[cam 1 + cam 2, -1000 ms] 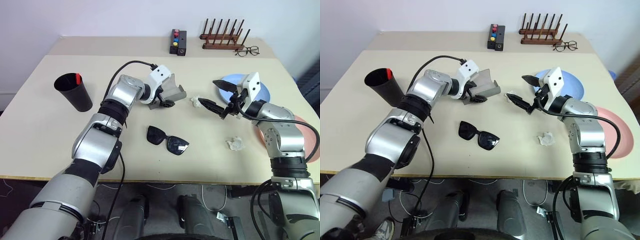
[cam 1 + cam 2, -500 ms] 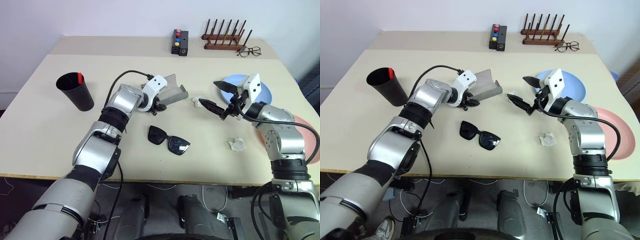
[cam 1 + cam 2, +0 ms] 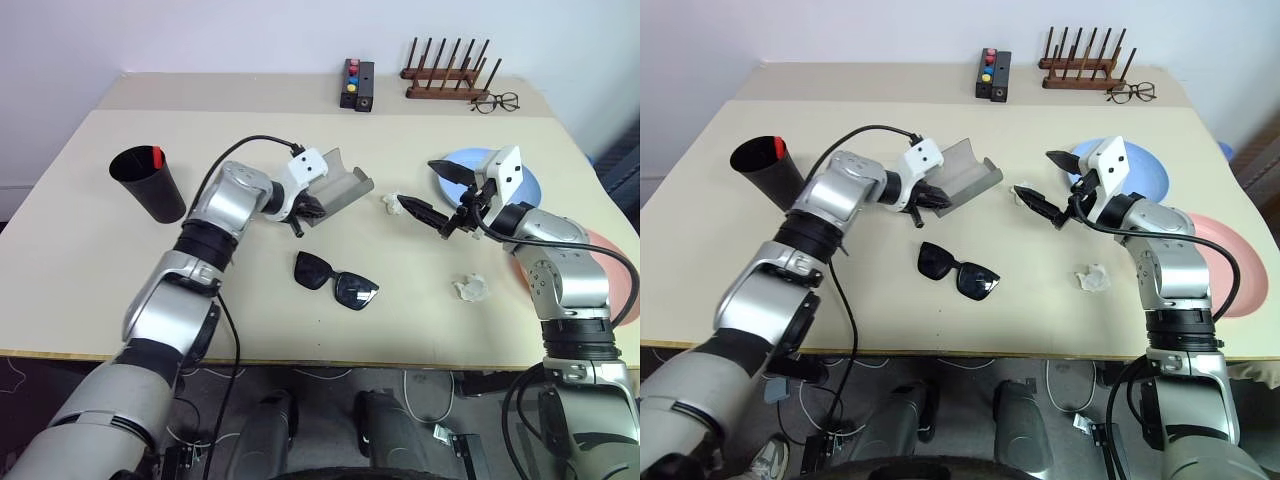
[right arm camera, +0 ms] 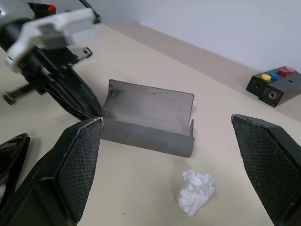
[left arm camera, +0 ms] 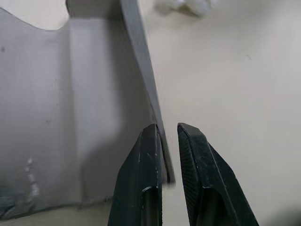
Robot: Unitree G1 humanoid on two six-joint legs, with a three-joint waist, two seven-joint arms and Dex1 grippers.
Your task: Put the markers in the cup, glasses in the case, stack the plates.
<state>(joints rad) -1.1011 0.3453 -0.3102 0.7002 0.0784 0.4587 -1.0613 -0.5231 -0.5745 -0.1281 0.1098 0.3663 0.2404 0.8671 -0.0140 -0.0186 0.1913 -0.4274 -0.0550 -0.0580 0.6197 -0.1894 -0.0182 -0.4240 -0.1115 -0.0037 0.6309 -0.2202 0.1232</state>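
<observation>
Item, lower centre of the left eye view: the glasses point(image 3: 336, 281), black frame and dark lenses, lying flat on the table point(image 3: 90, 270), apart from both my grippers.

Item, lower right: a crumpled white scrap point(image 3: 471, 288) on the bare tabletop, just left of my right forearm.

Item, right of centre: my right gripper point(image 3: 432, 192), jaws spread wide and holding nothing, hanging above the table. A second white scrap point(image 3: 391, 202) lies just left of its lower fingertip.

Item, centre: my left gripper point(image 3: 299, 214), jaws pressed nearly together on the thin near edge of the case point(image 3: 340, 186) (the left wrist view shows that grey wall caught between my two black fingers point(image 5: 143, 179)). The case lies open, its lighter lining showing.

Item, left: the cup point(image 3: 147, 184), black and upright, with a red marker cap point(image 3: 156, 156) showing at its rim.

Item, right edge: the pink plate point(image 3: 1232, 265), partly behind my right arm; the blue plate point(image 3: 530, 185) lies farther back, behind my right gripper.

Item, upper centre: a small black box point(image 3: 357, 84) with coloured buttons.

Item, upper right: a wooden rack point(image 3: 447, 74) of upright pegs, with clear spectacles point(image 3: 495, 102) just in front.
</observation>
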